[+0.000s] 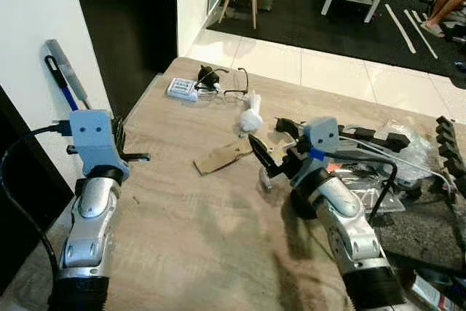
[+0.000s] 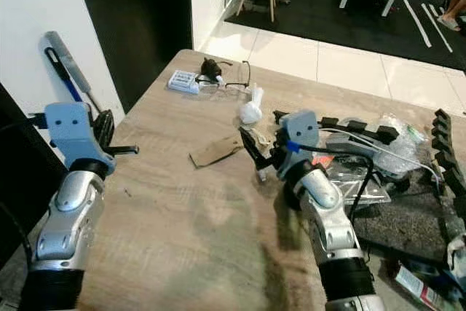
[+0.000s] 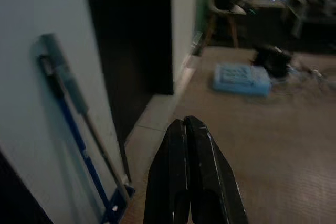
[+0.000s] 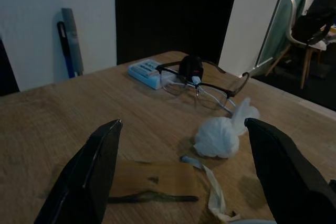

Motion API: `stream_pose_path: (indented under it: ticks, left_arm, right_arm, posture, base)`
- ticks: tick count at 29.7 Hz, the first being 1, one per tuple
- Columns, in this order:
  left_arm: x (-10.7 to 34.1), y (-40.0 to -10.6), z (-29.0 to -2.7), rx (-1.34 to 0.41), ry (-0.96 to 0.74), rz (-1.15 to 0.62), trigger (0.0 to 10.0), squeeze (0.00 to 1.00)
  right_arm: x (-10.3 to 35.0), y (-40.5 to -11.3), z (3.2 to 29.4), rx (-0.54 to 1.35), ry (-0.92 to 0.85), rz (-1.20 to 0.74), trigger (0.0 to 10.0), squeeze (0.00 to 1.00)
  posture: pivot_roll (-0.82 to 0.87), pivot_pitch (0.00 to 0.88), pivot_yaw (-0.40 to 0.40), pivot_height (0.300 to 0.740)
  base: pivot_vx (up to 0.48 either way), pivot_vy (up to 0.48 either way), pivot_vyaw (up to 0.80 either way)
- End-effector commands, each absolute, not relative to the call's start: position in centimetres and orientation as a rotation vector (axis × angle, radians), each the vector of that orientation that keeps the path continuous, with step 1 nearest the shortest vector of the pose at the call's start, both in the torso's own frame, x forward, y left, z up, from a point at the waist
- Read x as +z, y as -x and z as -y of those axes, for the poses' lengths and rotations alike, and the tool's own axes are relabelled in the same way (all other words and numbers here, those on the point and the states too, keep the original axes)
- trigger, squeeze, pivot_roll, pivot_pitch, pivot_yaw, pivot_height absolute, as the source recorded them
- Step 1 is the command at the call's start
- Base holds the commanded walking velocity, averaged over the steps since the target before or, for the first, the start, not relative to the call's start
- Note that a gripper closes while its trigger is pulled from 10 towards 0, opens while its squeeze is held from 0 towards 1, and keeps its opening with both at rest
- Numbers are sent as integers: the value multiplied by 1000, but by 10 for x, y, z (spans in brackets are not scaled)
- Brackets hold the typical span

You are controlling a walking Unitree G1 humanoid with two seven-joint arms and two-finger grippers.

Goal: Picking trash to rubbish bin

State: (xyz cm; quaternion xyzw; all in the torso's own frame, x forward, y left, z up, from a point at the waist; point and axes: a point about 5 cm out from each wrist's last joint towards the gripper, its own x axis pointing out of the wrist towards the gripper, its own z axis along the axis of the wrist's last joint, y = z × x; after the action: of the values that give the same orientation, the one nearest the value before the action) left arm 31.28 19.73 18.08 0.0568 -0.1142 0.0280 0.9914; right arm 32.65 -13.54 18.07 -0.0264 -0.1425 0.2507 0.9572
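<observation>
The table (image 1: 182, 238) is matt, pale wood grain; the brown scrap (image 1: 222, 156) looks like flat cardboard; the white wad (image 1: 250, 118) is crumpled tissue. At three o'clock, clear plastic wrap (image 1: 408, 143) shines glossy; the floor tiles (image 1: 328, 71) gleam smooth.

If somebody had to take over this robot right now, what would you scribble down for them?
Right gripper: fingers open wide, low over the wooden table, aimed at the flat brown cardboard scrap and holding nothing.
Left gripper: fingers shut, empty, moving at the table's left edge.
Trash: the cardboard scrap lies mid-table; a crumpled white tissue wad sits just beyond it, with a thin pale strip beside them.
Probably not trash: black-framed glasses and a small light blue box at the far end.
Done: nothing picked yet.
Left: grasp each scrap, then find the bin.
</observation>
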Motion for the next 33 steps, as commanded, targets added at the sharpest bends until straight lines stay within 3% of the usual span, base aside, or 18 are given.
stream_pose_path:
  ticks: [1,2,3,5,6,14,28,33]
  left_arm:
    - [176,-320,-190,-47,-186,181,10000,0]
    - [176,-322,-189,-71,-208,174,10000,0]
    - [177,-326,-187,-110,-237,167,10000,0]
    - [178,-328,-187,-127,-246,166,10000,0]
    - [180,-330,-185,-146,-253,169,10000,0]
    - [189,-337,-179,-224,-270,180,10000,0]
    - [190,-337,-182,-240,-230,169,10000,0]
    - [194,-336,-182,-298,-219,175,10000,0]
  right_arm:
    - [175,-336,144,499,43,232,10000,0]
    - [175,-339,144,508,44,221,10000,0]
    - [173,-345,145,528,48,198,10000,216]
    - [172,-348,146,536,50,185,10000,216]
    - [170,-352,148,546,54,160,10000,1000]
    - [170,-372,152,611,62,75,10000,1000]
    - [191,-376,137,829,71,168,10000,1000]
    - [190,-377,134,978,206,56,10000,1000]
  posture:
    - [-20,123,-40,740]
    - [-22,128,-38,740]
    - [-24,130,-34,740]
    - [-24,130,-34,740]
    - [-19,129,-34,740]
    - [-6,129,-49,740]
    - [-3,151,-43,740]
    - [-5,154,-45,740]
  base:
    - [0,0,0]
    - [0,0,0]
    - [0,0,0]
    - [0,0,0]
    - [0,0,0]
    - [0,0,0]
    - [0,0,0]
    - [0,0,0]
